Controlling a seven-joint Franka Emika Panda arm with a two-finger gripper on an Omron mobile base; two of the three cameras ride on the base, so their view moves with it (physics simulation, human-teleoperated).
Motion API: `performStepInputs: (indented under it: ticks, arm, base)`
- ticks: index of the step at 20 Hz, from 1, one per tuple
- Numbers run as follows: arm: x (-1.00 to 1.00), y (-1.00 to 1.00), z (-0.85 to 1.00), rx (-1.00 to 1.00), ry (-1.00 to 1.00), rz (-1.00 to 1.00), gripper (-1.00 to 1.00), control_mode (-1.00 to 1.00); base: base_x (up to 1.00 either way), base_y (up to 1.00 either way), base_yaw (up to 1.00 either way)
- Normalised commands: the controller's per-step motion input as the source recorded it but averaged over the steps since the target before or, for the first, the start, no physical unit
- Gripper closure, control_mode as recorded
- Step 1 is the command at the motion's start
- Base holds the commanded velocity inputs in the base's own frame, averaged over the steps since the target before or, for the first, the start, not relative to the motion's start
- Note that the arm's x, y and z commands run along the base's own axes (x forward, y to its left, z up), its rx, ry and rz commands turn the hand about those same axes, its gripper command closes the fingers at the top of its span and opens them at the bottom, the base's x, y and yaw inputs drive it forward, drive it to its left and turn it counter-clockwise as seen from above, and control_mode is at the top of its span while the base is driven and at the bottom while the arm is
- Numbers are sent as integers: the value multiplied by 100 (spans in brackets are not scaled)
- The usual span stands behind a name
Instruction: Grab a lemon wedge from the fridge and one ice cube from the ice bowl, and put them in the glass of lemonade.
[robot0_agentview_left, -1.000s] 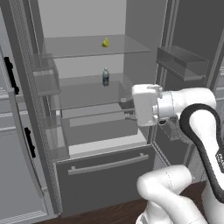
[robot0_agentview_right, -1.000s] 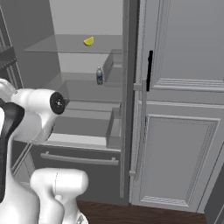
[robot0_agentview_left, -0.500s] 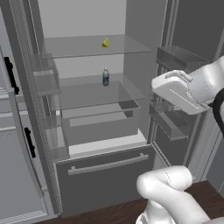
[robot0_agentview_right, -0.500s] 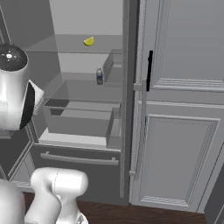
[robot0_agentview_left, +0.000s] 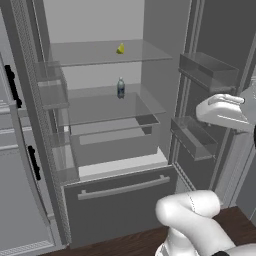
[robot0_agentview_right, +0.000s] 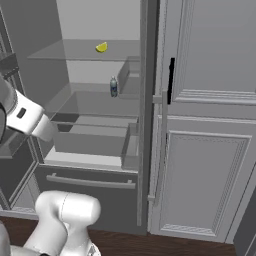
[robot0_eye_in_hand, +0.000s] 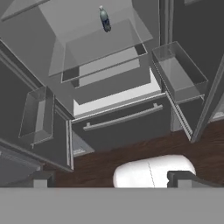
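Dark grey and standing wide open, the fridge (robot0_agentview_left: 120, 200) shows clear glass shelves, door bins on both doors and a closed bottom drawer with a long bar handle (robot0_agentview_left: 122, 187). The lemon wedge (robot0_agentview_left: 120, 48), a tiny bright yellow piece, lies on the top glass shelf (robot0_agentview_left: 100, 52) toward its back; in the right base view it sits at (robot0_agentview_right: 101, 47) on the same shelf. One shelf lower stands a small pale bottle (robot0_agentview_left: 120, 88) with a dark label, upright and well apart from the wedge, and it also appears near the top of the hand view (robot0_eye_in_hand: 104, 18). Below that shelf a clear crisper box (robot0_agentview_left: 115, 142) sits above the drawer. The hand (robot0_eye_in_hand: 109, 179) is released, its two dark fingertips (robot0_eye_in_hand: 41, 178) spread far apart at the bottom of the hand view with nothing between them, looking down at the drawer front and the dark wood floor (robot0_eye_in_hand: 144, 146). Panelled grey cabinets (robot0_agentview_right: 205, 150) with black handles stand just right of the fridge.
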Motion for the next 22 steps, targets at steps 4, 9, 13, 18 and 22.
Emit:
performStepInputs:
  ticks: [4,9,13,18,22]
  arm:
    - [-45,0,-4,0,-9,0,-100,-100]
    - [-15,0,0,0,-8,0,-100,-100]
    - [0,0,0,0,0,0,-100,-100]
    - [0,0,0,0,0,0,-100,-100]
    - [0,0,0,0,0,0,-100,-100]
  base:
    - [0,0,0]
    - [0,0,0]
    - [0,0,0]
    - [0,0,0]
    - [0,0,0]
